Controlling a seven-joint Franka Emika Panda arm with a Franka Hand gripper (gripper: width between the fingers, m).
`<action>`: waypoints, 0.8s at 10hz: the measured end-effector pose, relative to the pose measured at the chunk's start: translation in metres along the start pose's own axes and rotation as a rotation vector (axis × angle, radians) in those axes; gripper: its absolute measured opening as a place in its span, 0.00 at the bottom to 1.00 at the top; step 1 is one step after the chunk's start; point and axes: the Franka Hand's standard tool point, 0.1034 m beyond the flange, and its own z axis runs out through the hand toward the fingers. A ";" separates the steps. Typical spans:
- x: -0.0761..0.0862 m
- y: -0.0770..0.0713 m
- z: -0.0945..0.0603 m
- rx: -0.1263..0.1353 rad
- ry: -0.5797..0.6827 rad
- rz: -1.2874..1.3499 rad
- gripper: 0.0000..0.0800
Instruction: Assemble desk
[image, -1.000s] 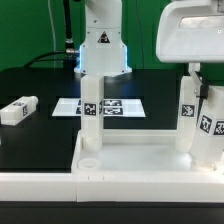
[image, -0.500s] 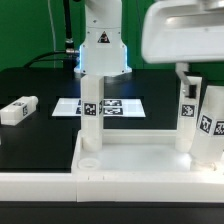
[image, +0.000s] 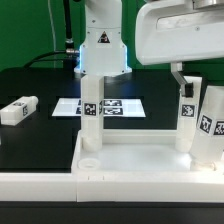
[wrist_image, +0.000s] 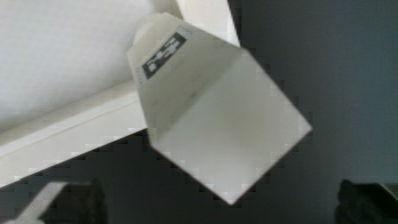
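status at this moment, as i read it from the remote station: the gripper (wrist_image: 217, 198) hangs at the exterior view's upper right, above the right end of the desk slab (image: 135, 160). its jaws are spread wide and clamp nothing. in the wrist view the two dark fingertips (wrist_image: 63, 200) sit far apart at the frame's corners, and neither one touches a part. the slab lies flat on the black table (image: 35, 135) across the lower half of the exterior frame, rim upward. the left upright leg (image: 90, 112) stands on the slab near its left rim, with a round socket (image: 88, 158) showing just in front of it. the right upright leg (image: 186, 115) stands at the slab's right end, below the gripper. the leaning leg (image: 210, 128) is tilted just beside it - i cannot tell whether the two touch. the loose leg (image: 18, 110) lies on its side on the table at the exterior view's left, well apart from the slab. the marker board (image: 120, 105) lies flat behind the slab, in front of the robot base (image: 100, 45). the wrist view shows a tagged leg (wrist_image: 222, 115) close up, next to the slab's pale rim - which leg it is i cannot tell.
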 end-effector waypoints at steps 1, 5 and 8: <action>-0.001 0.000 0.000 -0.002 -0.003 -0.003 0.81; -0.008 -0.006 0.010 -0.081 -0.123 -0.217 0.81; -0.005 -0.003 0.009 -0.082 -0.119 -0.211 0.81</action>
